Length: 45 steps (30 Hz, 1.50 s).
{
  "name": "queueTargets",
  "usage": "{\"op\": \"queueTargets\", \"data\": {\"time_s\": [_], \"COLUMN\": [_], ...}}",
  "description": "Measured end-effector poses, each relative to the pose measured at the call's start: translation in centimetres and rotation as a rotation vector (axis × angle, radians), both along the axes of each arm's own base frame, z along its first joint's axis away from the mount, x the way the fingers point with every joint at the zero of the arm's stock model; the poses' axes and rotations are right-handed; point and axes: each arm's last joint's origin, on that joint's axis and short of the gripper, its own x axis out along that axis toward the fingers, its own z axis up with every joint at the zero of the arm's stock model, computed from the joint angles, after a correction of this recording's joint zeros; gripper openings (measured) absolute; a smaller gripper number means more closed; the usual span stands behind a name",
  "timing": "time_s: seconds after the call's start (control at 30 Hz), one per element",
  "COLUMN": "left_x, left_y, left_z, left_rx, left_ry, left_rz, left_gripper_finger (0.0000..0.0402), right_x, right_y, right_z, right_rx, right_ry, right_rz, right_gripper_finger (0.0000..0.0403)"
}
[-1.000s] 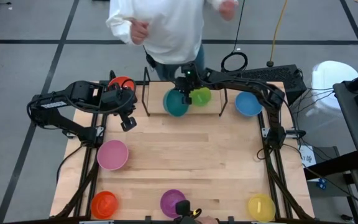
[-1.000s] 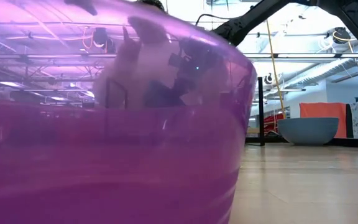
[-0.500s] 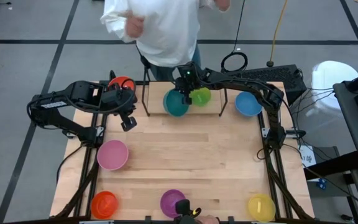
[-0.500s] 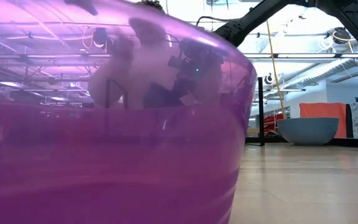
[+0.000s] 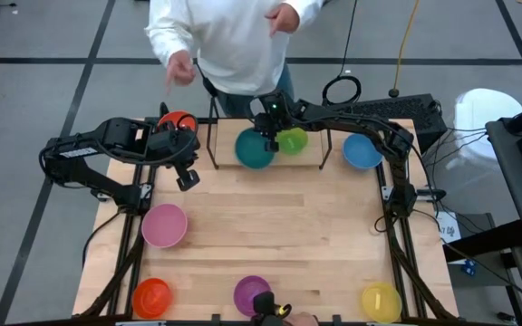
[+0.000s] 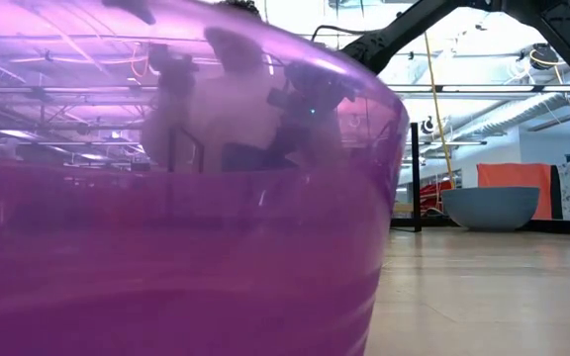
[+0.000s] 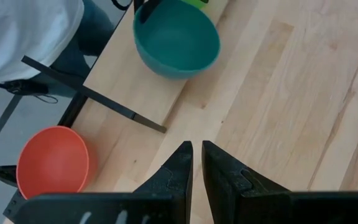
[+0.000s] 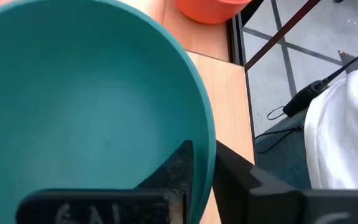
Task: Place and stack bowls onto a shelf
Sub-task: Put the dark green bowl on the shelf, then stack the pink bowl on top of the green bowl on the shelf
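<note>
The teal bowl (image 5: 254,148) sits on the shelf (image 5: 311,159) at the table's far edge, beside the green bowl (image 5: 292,139). My right gripper (image 5: 270,136) is opening at the teal bowl's rim, and the right wrist view shows the teal bowl (image 8: 86,106) filling the picture. My left gripper (image 5: 186,178) hangs shut and empty over the table near the red bowl (image 5: 178,122); its wrist view shows the teal bowl (image 7: 176,40) on the shelf board. The blue bowl (image 5: 362,151) rests on the table right of the shelf. My right gripper is letting go of the teal bowl's rim (image 8: 205,146) on its far right side, next to the green bowl. One finger (image 8: 176,165) is inside the bowl and the other outside the wall. The fingers come from above. The bowl looks level, with its bottom on the shelf board.
Pink (image 5: 164,225), orange (image 5: 150,297), purple (image 5: 252,294) and yellow (image 5: 381,302) bowls stand on the near half of the table. The purple bowl (image 6: 166,218) blocks most of the low view. A person in white (image 5: 234,41) stands just behind the shelf. Black uprights (image 5: 213,136) flank the shelf.
The teal bowl, tilted a second ago, has come level on the shelf and shifted slightly toward the table's left with my right gripper. The person behind the shelf has moved both arms.
</note>
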Motion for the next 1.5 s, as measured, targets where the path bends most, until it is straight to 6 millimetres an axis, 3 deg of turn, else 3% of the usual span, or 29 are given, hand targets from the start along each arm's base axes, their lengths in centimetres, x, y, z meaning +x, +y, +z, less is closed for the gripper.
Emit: {"op": "queueTargets", "data": {"time_s": [0.33, 0.77, 1.07, 1.23, 1.5], "left_x": [0.0, -0.1, -0.6, -0.9, -0.9], "left_y": [0.0, 0.0, 0.0, -0.2, -1.8], "left_z": [0.0, 0.0, -0.3, -0.4, -0.5], "left_rx": [0.0, 0.0, -0.018, -0.072, -0.138], "left_ry": [0.0, 0.01, 0.055, 0.069, 0.081], "left_rz": [0.0, -0.001, 0.028, 0.072, -0.029], "left_gripper_finger": [0.0042, 0.0042, 0.0042, 0.0042, 0.0042], "right_x": [0.3, 0.5, -1.0, -2.9, -6.9], "right_y": [-0.1, 0.4, 4.9, 7.4, 10.5], "right_z": [0.4, 1.3, 6.8, 9.9, 13.7], "right_rx": [-0.03, -0.059, -0.109, -0.205, -0.349], "right_ry": [-0.05, -0.074, -0.087, -0.032, 0.089], "right_rz": [0.0, 0.02, 0.126, 0.122, 0.044], "right_gripper_finger": [0.0088, 0.0093, 0.0093, 0.0093, 0.0093]}}
